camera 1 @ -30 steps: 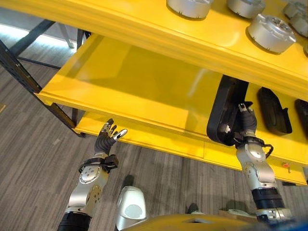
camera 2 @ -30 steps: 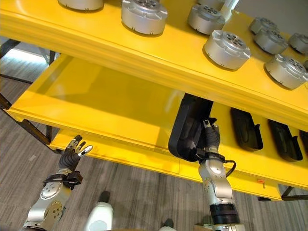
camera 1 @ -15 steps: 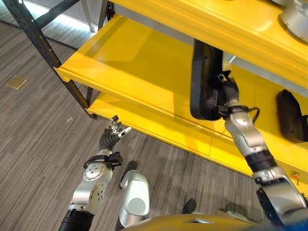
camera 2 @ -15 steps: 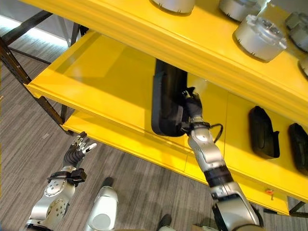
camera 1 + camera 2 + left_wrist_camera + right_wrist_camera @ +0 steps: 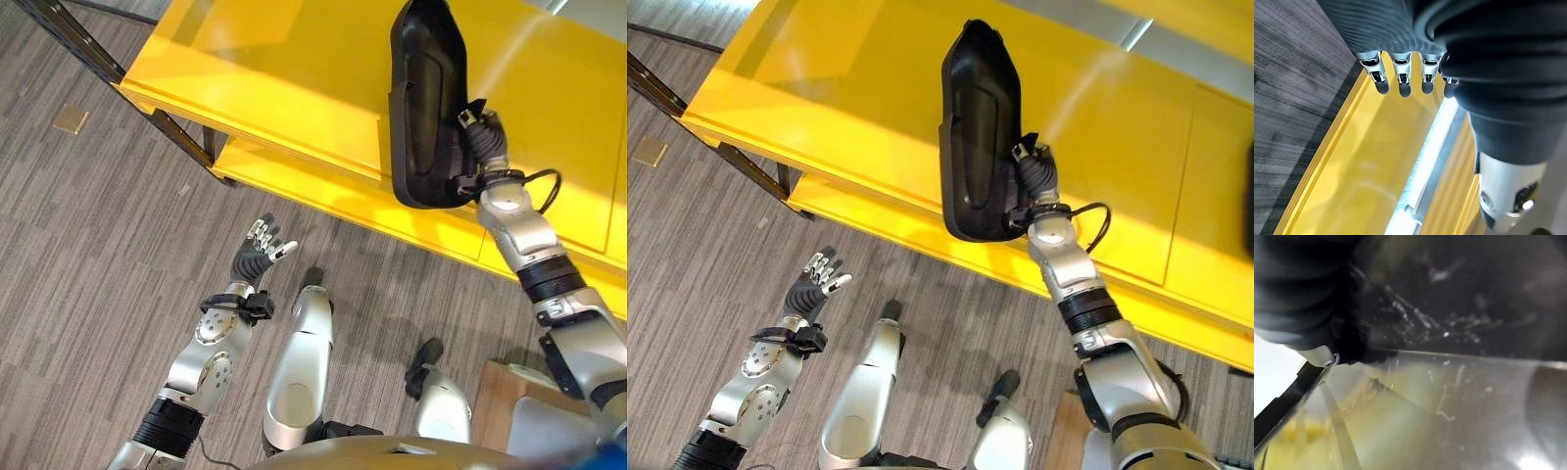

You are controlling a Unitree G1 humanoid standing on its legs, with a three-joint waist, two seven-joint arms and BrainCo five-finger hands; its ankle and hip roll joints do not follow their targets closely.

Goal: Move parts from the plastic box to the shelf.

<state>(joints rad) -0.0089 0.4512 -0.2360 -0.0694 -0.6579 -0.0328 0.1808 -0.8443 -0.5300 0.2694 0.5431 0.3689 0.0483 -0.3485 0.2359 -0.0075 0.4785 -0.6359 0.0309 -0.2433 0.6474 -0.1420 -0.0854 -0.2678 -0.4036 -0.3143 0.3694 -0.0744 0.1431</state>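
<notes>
One black part, perhaps two.

Workshop or parts-storage area with industrial racking

A yellow shelf of heavy sheet metal spans the scene from 10 to 2 o'clock, with a second yellow tier just below it toward 12 o'clock; both are carried on a dark steel frame with diagonal braces at 10 o'clock. The floor from 6 to 9 o'clock is grey, streaked carpet-style tiling of the kind laid in commercial premises, with a small brass-coloured floor plate at 10 o'clock. A moulded black plastic part, an industrial component and no household item, stands over the shelf at 12 o'clock.
</notes>
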